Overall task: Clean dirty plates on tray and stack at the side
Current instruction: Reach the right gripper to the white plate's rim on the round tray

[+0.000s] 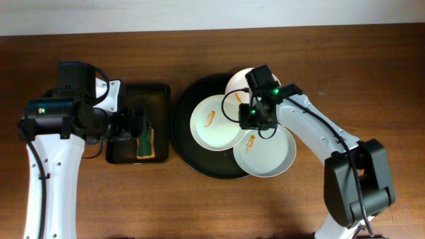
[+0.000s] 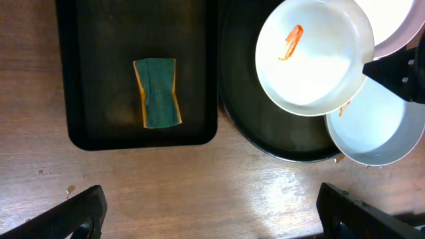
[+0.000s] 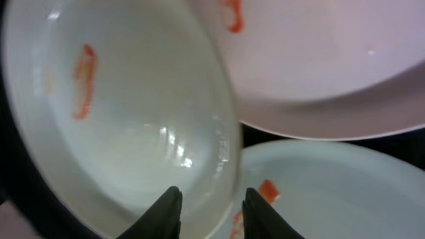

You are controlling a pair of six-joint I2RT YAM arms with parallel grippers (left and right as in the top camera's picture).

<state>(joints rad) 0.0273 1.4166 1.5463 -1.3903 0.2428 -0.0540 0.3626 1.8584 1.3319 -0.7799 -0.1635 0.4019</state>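
Note:
Three white plates with orange smears lie overlapping on the round black tray (image 1: 182, 126): a left plate (image 1: 212, 126), a back plate (image 1: 238, 83) and a front-right plate (image 1: 269, 159). My right gripper (image 1: 255, 117) is low over them. In the right wrist view its fingers (image 3: 208, 211) are partly open and straddle the right rim of the left plate (image 3: 133, 119), one finger inside it and one over the front-right plate (image 3: 332, 192). My left gripper (image 2: 209, 212) is wide open and empty, high over the sponge tray.
A small rectangular black tray (image 1: 126, 151) left of the round tray holds a green sponge with orange edges (image 1: 144, 143), which also shows in the left wrist view (image 2: 158, 93). Bare wood table lies in front and to the right.

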